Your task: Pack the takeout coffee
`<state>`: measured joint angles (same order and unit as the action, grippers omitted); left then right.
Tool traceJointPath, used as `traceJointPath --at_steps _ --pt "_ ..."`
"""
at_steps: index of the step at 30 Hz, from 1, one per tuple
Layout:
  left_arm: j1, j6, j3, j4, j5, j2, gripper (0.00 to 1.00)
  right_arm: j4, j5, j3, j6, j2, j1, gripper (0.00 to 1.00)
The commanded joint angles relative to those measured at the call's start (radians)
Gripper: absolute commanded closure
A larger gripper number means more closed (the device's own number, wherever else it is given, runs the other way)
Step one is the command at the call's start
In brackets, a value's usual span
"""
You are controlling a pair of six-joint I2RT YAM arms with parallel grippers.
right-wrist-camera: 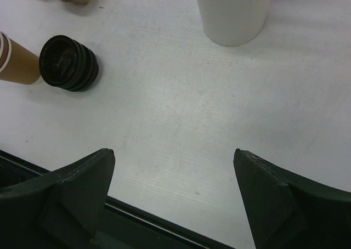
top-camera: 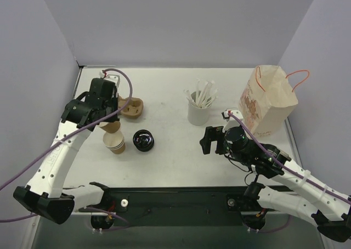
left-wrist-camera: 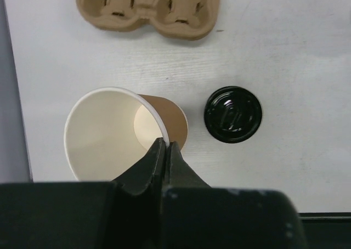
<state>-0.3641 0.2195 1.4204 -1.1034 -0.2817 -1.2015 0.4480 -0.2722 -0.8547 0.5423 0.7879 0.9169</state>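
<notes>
With no lidded takeout coffee in view, the left fingers (left-wrist-camera: 154, 167) pinch the rim of a lidless tan paper cup (left-wrist-camera: 104, 134), a round black plastic lid (left-wrist-camera: 233, 114) on the white tabletop (top-camera: 175, 161) just beside it, nearer them than the wide-spread right fingers (right-wrist-camera: 82, 177)

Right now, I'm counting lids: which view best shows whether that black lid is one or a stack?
Right wrist: the black lids show stacked ribbed sides. Left wrist shows only the top face; top external shows a small dark disc.
</notes>
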Motion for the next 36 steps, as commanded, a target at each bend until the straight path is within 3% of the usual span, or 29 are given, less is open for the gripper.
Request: traceJointPath --at_steps 1,8,12,21,31,36 --pt "-0.201 0.055 0.121 0.03 -0.055 -0.038 1.0 0.034 -0.018 -0.023 -0.001 -0.019 0.0 0.05" --pt "-0.485 0.078 0.134 0.171 -0.174 -0.202 1.0 0.066 -0.048 0.005 -0.007 -0.114 -0.001 0.05" --pt "-0.577 0.089 0.065 0.347 -0.197 -0.27 1.0 0.095 -0.067 0.0 0.004 -0.165 -0.004 0.05" --pt "-0.634 0.139 -0.069 0.586 -0.116 -0.397 1.0 0.139 -0.154 0.006 0.015 -0.24 -0.006 0.05" --pt "-0.676 0.167 -0.078 0.628 -0.086 -0.52 0.99 0.15 -0.216 0.028 0.034 -0.277 -0.007 0.05" --pt "-0.679 0.173 -0.081 0.631 -0.042 -0.535 0.77 0.15 -0.217 0.029 0.038 -0.265 -0.007 0.05"
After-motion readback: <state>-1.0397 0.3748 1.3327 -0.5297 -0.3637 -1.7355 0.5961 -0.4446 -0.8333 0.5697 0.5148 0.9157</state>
